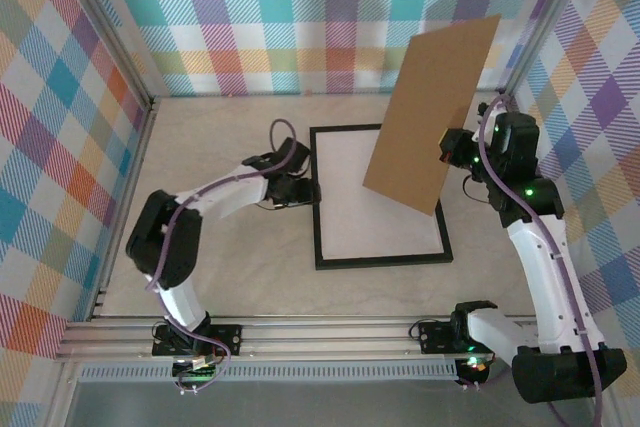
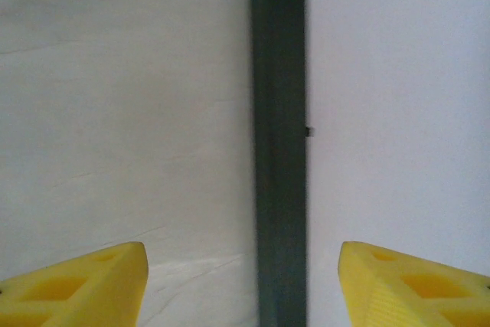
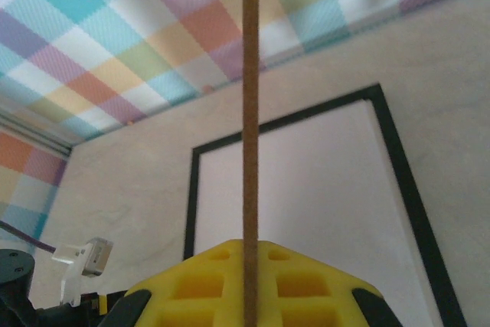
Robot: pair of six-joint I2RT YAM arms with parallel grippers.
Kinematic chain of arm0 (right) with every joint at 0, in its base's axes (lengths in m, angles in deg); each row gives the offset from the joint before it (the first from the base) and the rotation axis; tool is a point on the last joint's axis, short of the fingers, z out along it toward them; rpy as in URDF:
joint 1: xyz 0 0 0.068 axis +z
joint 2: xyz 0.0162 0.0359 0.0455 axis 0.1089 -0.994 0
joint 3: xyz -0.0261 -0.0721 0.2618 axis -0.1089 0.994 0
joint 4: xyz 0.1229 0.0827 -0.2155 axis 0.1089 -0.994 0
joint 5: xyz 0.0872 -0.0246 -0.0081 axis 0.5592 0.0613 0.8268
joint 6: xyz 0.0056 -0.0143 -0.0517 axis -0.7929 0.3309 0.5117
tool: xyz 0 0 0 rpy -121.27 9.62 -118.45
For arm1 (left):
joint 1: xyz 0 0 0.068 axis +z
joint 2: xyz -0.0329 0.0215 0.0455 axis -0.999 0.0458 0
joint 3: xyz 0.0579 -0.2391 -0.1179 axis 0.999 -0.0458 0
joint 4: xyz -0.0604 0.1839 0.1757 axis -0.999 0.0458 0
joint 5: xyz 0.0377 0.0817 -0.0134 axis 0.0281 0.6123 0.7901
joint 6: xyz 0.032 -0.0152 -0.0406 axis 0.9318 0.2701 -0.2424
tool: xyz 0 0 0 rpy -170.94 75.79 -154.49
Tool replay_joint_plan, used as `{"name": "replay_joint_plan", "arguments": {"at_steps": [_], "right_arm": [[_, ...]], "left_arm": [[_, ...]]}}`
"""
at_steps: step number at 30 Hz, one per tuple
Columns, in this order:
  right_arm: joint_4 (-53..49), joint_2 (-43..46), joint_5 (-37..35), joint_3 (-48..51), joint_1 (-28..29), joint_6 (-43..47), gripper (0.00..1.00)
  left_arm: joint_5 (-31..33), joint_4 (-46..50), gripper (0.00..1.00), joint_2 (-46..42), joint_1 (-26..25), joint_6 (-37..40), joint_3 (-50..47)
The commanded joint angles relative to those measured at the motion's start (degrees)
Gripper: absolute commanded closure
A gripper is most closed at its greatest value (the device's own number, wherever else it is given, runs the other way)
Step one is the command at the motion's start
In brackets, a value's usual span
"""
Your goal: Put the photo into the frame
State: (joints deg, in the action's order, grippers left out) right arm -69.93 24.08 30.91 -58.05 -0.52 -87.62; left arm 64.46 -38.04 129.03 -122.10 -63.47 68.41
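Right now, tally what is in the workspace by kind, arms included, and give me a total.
Black frame: 1
White panel inside the frame: 1
Brown board: 1
Robot arms: 2, left and right
Total: 5

Count: 1 black frame (image 1: pixel 380 261). 1 white sheet (image 1: pixel 370 227) inside it. 1 brown board (image 1: pixel 435 107). 2 robot arms: left arm (image 1: pixel 215 197), right arm (image 1: pixel 540 247). 2 grippers, 1 per arm: left gripper (image 1: pixel 300 190), right gripper (image 1: pixel 450 147). Yellow fingers (image 2: pixel 76 289): 4 total, 2 ea. 1 table (image 1: pixel 230 277). 3 checked walls (image 1: pixel 330 17).
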Motion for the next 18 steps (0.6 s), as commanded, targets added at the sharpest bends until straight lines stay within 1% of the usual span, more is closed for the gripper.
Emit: {"name": "replay_joint_plan", "arguments": {"at_steps": [1,3,7,13,18], "right_arm": [[3.82,1.78,0.48,-0.38,-0.48,0.11,1.0],[3.86,2.48,0.55,0.0,-0.81,0.19,1.0],[4.05,3.72,0.48,0.93,-1.02,0.1,1.0],[4.13,4.29,0.91,1.04,-1.1,-0.34,1.0],[4.28,4.2,1.63,0.42,-1.17,-0.32,1.0]], "left_arm": [[1.38,3.22,0.36,4.0,-2.11,1.15,3.15],[1.36,3.33,0.42,5.83,-2.78,1.2,4.14],[1.97,2.91,0.48,7.82,-3.16,0.62,4.38],[2.89,2.95,0.69,8.95,-3.17,0.64,4.38],[7.32,4.34,0.72,7.02,-2.54,1.46,2.74]]}}
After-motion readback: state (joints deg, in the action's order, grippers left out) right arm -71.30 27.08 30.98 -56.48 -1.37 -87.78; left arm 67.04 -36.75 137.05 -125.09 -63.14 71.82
